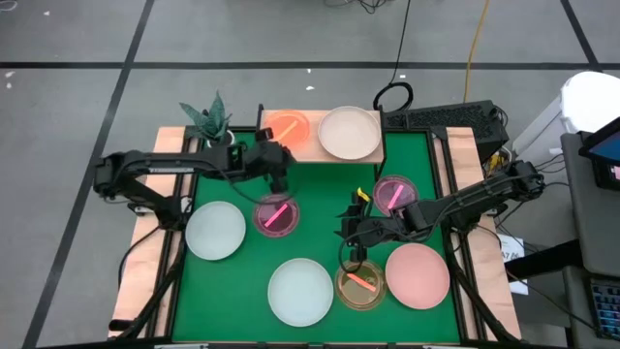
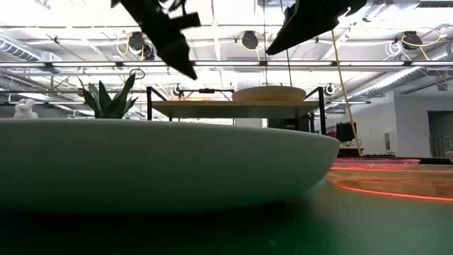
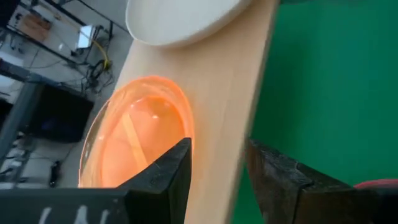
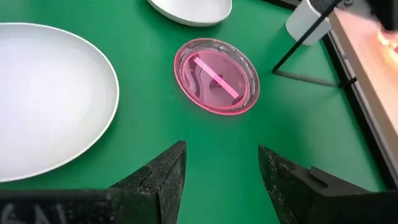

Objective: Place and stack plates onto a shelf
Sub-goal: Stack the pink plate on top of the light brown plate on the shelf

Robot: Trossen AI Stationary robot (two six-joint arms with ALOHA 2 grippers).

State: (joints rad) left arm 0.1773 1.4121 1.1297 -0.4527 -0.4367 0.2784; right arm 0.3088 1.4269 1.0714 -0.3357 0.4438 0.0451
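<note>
High view: The shelf [image 1: 315, 153] stands at 12 o'clock on the mat. It carries 2 plates: an orange plate [image 1: 289, 126] and a cream plate [image 1: 350, 133], side by side, not stacked. 6 plates lie on the mat: a pink plate [image 1: 276, 215] at centre, a second pink plate [image 1: 394, 192] at 3 o'clock of it, a pale blue plate [image 1: 215, 231] at 9 o'clock, a white plate [image 1: 300, 292] at 6 o'clock, an amber plate [image 1: 360, 285] just beside it, and a salmon plate [image 1: 418, 275] at 4 o'clock. The left gripper [image 1: 275, 163] hovers at the shelf's front edge. The right gripper [image 1: 353, 242] hovers high above the mat behind the amber plate.

Low view: The white plate fills the foreground. The shelf stands behind it, the cream plate on top. Both arms hang overhead.

Left wrist view: The fingers are released and hold nothing. The orange plate lies beyond them on the shelf.

Right wrist view: The fingers are released and hold nothing. The centre pink plate lies ahead.

Step in hand, as judged: 2 plates placed, the third pick not yet made. The next move calls for a rim grasp on a small plate, then stacking it on the orange plate.
</note>
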